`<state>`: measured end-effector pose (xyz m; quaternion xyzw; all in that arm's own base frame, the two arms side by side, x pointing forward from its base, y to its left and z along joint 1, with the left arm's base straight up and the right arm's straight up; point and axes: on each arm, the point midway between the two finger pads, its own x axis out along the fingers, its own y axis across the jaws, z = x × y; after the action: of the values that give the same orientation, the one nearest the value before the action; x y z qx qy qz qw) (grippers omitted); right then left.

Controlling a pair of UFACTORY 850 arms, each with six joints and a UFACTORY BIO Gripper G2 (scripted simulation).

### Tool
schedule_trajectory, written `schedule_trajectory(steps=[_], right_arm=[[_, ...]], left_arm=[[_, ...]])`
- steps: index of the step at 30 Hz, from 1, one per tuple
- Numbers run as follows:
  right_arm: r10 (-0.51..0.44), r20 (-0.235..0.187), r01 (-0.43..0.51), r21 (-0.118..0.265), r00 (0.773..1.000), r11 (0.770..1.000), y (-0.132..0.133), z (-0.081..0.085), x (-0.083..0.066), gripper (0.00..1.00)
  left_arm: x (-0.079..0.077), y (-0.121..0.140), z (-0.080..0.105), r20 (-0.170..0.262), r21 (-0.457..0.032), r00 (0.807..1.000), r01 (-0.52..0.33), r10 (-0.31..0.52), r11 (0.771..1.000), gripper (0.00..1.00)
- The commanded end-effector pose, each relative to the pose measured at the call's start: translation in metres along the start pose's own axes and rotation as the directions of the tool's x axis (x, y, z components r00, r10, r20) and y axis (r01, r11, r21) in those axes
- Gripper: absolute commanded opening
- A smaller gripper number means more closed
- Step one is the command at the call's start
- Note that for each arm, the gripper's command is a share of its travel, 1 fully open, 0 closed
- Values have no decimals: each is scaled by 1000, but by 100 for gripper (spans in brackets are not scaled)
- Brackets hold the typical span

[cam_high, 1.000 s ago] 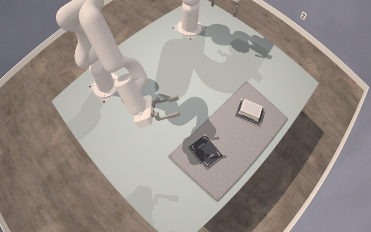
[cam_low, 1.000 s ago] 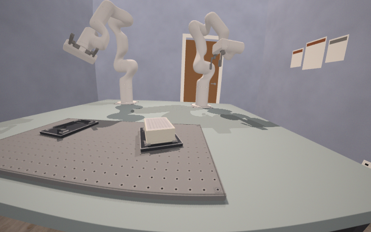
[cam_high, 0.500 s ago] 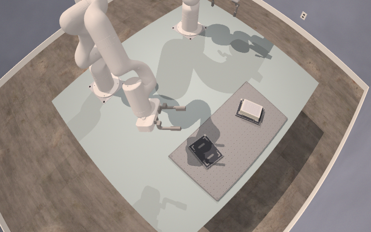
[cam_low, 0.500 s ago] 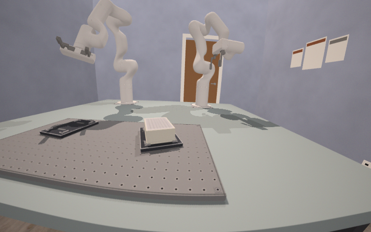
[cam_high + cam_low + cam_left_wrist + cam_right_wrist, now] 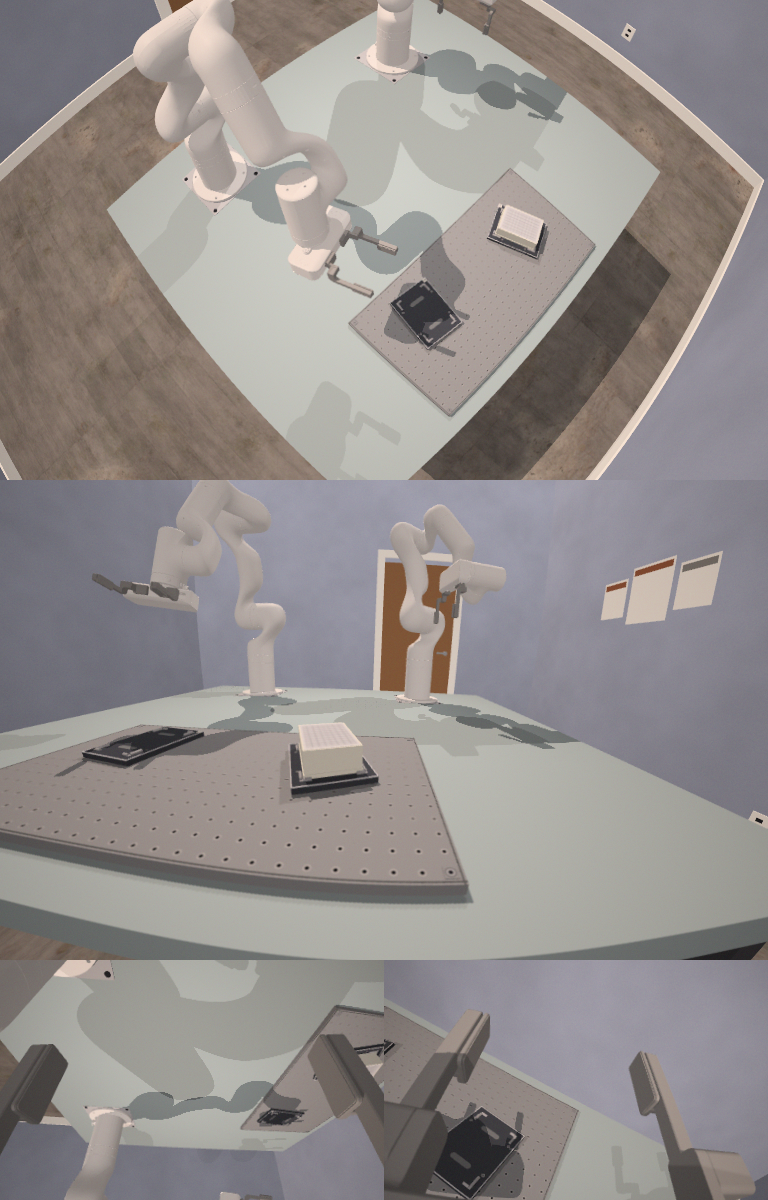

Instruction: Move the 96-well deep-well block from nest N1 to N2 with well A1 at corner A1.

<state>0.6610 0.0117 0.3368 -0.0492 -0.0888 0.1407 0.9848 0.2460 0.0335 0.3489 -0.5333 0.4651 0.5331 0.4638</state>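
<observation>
The cream 96-well block (image 5: 519,226) (image 5: 330,757) (image 5: 371,1068) sits in black nest N1 (image 5: 509,244) (image 5: 335,786), looking level; its cut-off corner cannot be made out. A corner of N1 shows at the left edge of the right wrist view. Black nest N2 (image 5: 425,314) (image 5: 144,744) (image 5: 281,1117) (image 5: 476,1147) is empty, with shadow across it. My right gripper (image 5: 379,270) (image 5: 133,585) (image 5: 559,1064) is partly open and empty, high above the table and tilted, on N2's arm-side. My left gripper (image 5: 463,18) (image 5: 445,615) (image 5: 187,1077) is wide open and empty, far back from N1.
Both nests stand on a grey perforated board (image 5: 504,305) (image 5: 237,808) (image 5: 549,1135) near the table's far edge from the arms. The pale green table (image 5: 226,294) (image 5: 509,819) carries both arm bases. The right arm reaches out over the table; the left arm stays near its base.
</observation>
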Motion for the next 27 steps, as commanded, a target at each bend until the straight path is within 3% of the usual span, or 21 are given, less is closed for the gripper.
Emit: schedule_trajectory(steps=[1,9,22,27], right_arm=[[-88,-54,90,28,995,996,-6,-12,6,37],[-269,-187,286,72,945,956,-12,-39,9,37],[-269,-187,286,72,945,956,-12,-39,9,37],[-106,-172,125,102,979,987,9,-47,20,37]], left_arm=[[0,0,0,0,0,1000,1,-1,1000,100],[0,0,0,0,0,1000,1,-1,1000,100],[0,0,0,0,0,1000,1,-1,1000,100],[0,0,0,0,0,1000,1,-1,1000,100]])
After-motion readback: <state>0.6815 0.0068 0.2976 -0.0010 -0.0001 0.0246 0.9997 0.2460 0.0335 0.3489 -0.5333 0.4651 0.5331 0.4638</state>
